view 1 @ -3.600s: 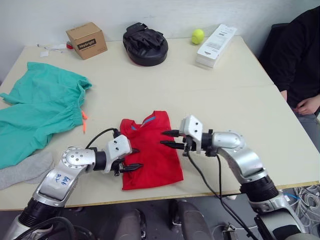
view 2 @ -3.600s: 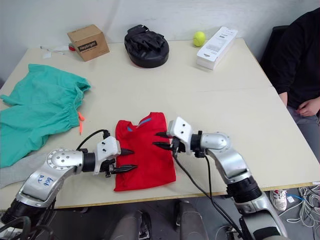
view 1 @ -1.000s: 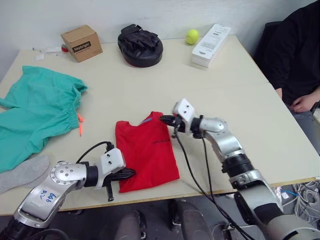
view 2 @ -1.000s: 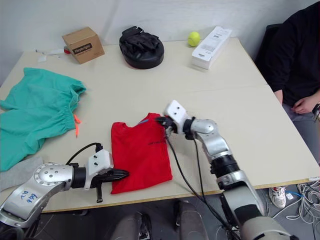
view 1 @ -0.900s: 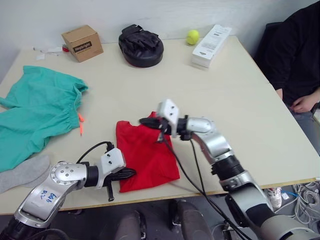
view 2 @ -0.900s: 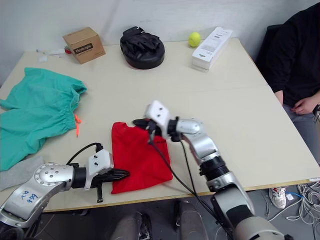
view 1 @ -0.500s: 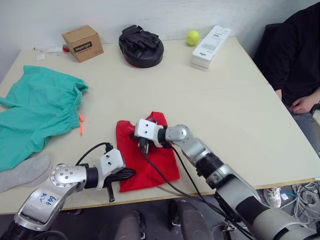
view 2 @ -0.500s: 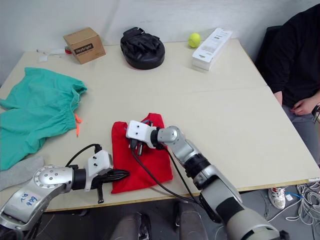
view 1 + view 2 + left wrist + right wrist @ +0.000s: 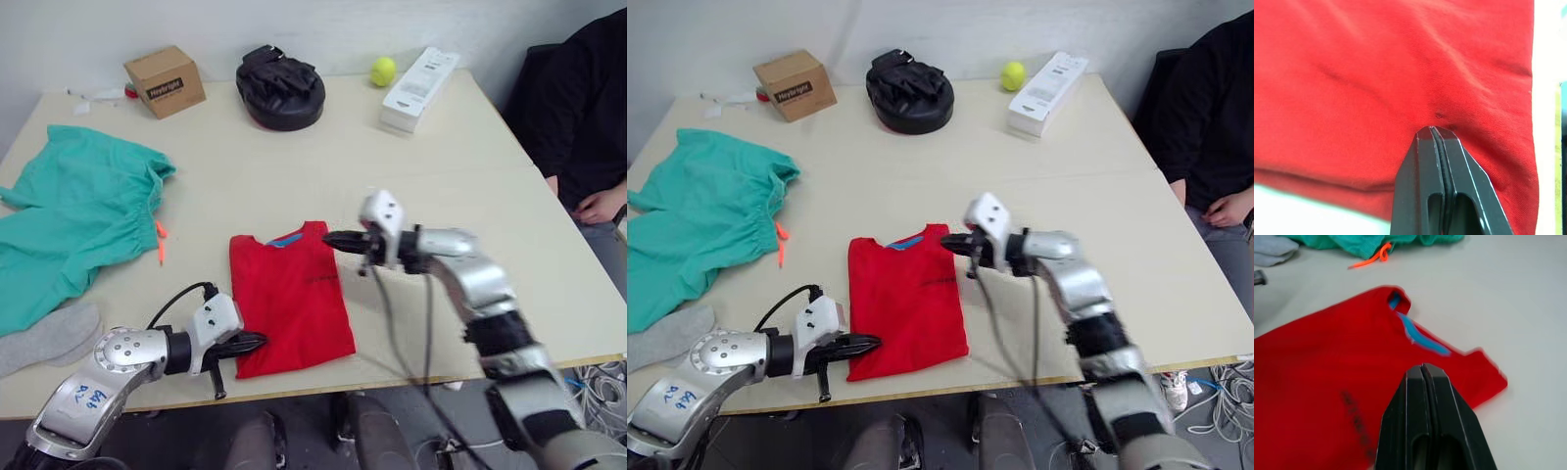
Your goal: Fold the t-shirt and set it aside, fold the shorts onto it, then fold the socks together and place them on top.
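Note:
The red t-shirt point(image 9: 292, 299) lies folded into a narrow rectangle near the table's front edge, blue neckband away from me. My left gripper point(image 9: 260, 340) is shut, its tips resting on the cloth at the near left hem point(image 9: 1400, 88). My right gripper point(image 9: 328, 238) is shut with nothing in it, hovering at the shirt's far right corner point(image 9: 1484, 377). The teal-green shorts point(image 9: 69, 215) lie spread out at the left, orange drawstring point(image 9: 160, 243) showing. Grey socks point(image 9: 44, 338) lie at the left front edge.
Along the back stand a cardboard box point(image 9: 164, 80), a black padded mitt point(image 9: 281, 86), a tennis ball point(image 9: 382, 70) and a white box point(image 9: 421, 74). A person in black point(image 9: 578, 108) sits at the right. Cables hang from both arms.
My right gripper, which had swept left across the shirt's collar, has swung back right to the far right corner. The shirt lies flatter. The left gripper has stayed at the hem.

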`<action>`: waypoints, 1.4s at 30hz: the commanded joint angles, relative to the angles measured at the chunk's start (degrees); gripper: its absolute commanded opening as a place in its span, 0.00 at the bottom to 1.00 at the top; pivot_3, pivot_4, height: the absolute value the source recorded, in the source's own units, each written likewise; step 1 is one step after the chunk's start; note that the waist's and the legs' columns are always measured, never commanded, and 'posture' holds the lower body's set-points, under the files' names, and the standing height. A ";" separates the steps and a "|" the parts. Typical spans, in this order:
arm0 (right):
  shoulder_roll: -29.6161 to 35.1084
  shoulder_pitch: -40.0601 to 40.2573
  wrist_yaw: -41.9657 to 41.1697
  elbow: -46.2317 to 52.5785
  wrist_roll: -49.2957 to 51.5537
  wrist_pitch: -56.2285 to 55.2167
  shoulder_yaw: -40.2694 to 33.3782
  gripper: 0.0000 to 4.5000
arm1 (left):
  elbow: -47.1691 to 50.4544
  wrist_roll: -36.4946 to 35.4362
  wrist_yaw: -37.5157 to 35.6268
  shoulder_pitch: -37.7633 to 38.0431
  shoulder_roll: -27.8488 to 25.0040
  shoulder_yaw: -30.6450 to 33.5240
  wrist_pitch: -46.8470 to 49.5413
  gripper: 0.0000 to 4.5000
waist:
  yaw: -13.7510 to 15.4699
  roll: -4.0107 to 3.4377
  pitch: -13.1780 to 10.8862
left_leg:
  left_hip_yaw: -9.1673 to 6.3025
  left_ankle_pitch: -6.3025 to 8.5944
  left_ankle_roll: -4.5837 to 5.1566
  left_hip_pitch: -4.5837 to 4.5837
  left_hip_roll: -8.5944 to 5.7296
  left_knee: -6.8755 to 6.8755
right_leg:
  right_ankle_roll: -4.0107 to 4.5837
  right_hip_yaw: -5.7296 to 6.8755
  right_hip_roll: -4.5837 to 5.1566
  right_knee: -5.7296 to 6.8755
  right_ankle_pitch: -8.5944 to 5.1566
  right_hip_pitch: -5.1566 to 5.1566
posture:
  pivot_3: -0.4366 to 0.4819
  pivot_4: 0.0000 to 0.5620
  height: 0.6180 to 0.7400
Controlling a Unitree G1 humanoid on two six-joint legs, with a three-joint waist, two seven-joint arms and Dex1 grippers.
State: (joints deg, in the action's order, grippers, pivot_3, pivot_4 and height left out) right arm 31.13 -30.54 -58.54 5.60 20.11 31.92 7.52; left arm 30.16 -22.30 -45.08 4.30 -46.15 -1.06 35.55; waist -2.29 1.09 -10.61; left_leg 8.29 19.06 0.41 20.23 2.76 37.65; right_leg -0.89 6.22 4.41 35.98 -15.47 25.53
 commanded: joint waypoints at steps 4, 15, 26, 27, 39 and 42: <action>9.70 8.89 -0.59 12.78 12.98 21.48 -7.35 0.08 | 1.96 -5.29 -1.37 -2.85 -0.14 4.99 2.90 0.00 | 0.72 0.04 -0.05 | -0.03 -0.03 -0.01 0.00 0.00 -0.01 | 0.02 0.03 -0.04 -0.01 0.01 0.02 | 0.48 0.27 1.00; 7.01 9.27 8.20 12.30 31.66 52.07 -13.19 0.90 | 4.94 -8.95 -2.37 -6.08 -1.54 6.68 4.71 0.55 | 0.71 0.10 -0.09 | -0.04 -0.04 0.04 0.11 -0.02 -0.05 | -0.01 0.05 -0.04 -0.17 0.03 0.04 | 0.48 0.27 1.00; 0.84 3.44 9.13 2.63 29.53 52.54 -1.24 1.00 | 7.38 -8.62 0.86 -4.91 -1.40 7.29 5.22 0.99 | 0.55 0.20 -0.04 | -0.03 -0.09 -0.04 0.12 0.00 -0.04 | -0.05 0.03 -0.12 -0.16 0.05 0.04 | 0.48 0.27 1.00; -1.44 2.05 9.57 0.41 29.10 52.27 -0.51 1.00 | 7.59 -8.61 0.99 -4.79 -1.66 7.61 5.31 0.99 | 0.58 0.20 -0.04 | -0.03 -0.10 -0.06 0.09 0.00 -0.07 | -0.04 0.03 -0.13 -0.15 0.05 0.04 | 0.48 0.27 1.00; -12.93 -5.88 13.63 -17.47 22.61 46.69 0.97 0.96 | 9.55 -8.54 1.66 -2.76 -3.00 11.21 6.18 1.00 | 0.12 0.38 0.07 | 0.01 -0.32 -0.28 -0.01 0.06 -0.11 | 0.10 -0.04 -0.19 -0.06 0.14 0.01 | 0.48 0.27 1.00; -12.44 -6.05 13.82 -17.91 22.08 45.54 0.87 0.80 | 9.84 -8.96 2.04 -2.74 -2.67 11.53 6.47 1.00 | 0.29 0.38 0.07 | 0.00 -0.31 -0.18 -0.02 0.06 -0.12 | 0.17 -0.04 -0.19 -0.06 0.18 0.01 | 0.48 0.27 1.00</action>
State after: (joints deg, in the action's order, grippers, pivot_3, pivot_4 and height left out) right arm 18.19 -37.13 -47.86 -10.28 45.98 79.05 8.20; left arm 37.87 -30.51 -43.35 1.18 -48.44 8.57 42.10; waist -2.00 1.47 -10.54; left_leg 8.29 18.75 0.23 20.21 2.82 37.53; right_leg -0.72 6.18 4.23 35.92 -15.28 25.55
